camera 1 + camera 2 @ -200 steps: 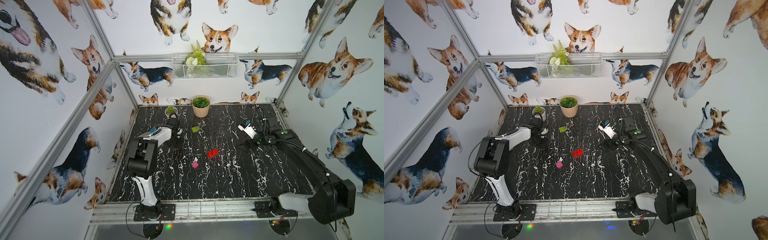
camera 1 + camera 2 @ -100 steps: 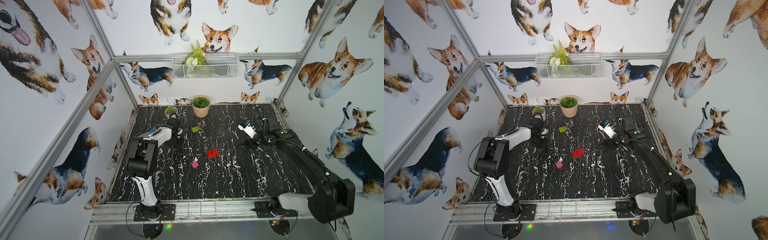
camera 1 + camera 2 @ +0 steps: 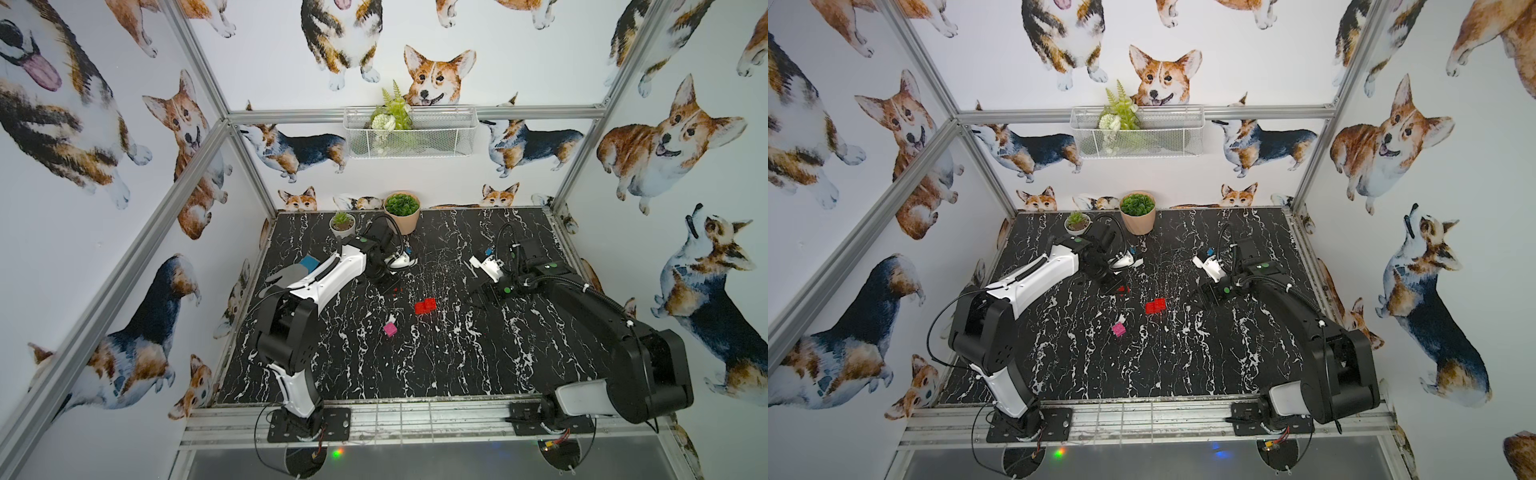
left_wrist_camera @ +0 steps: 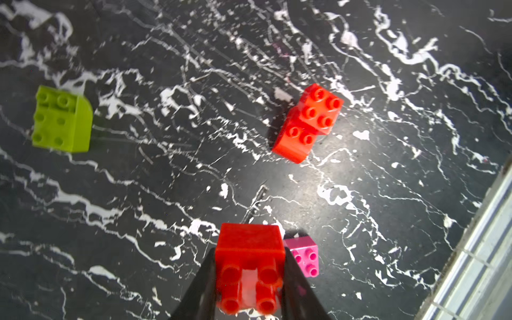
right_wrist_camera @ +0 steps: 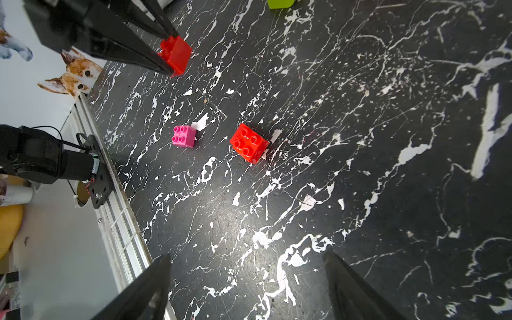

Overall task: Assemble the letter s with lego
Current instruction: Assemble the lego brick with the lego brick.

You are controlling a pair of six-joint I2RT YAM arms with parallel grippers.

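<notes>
left tool (image 4: 250, 256) swung inward, clamping red brick (image 5: 177, 55), seemingly lifted

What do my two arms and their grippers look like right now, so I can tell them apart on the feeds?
The left arm has glossy white shells over black joints; the right arm is mostly black, white only near base and wrist. Both carry small green dots and looped black cables. The left gripper and right gripper have flat, tapering matte black fingers.
</notes>
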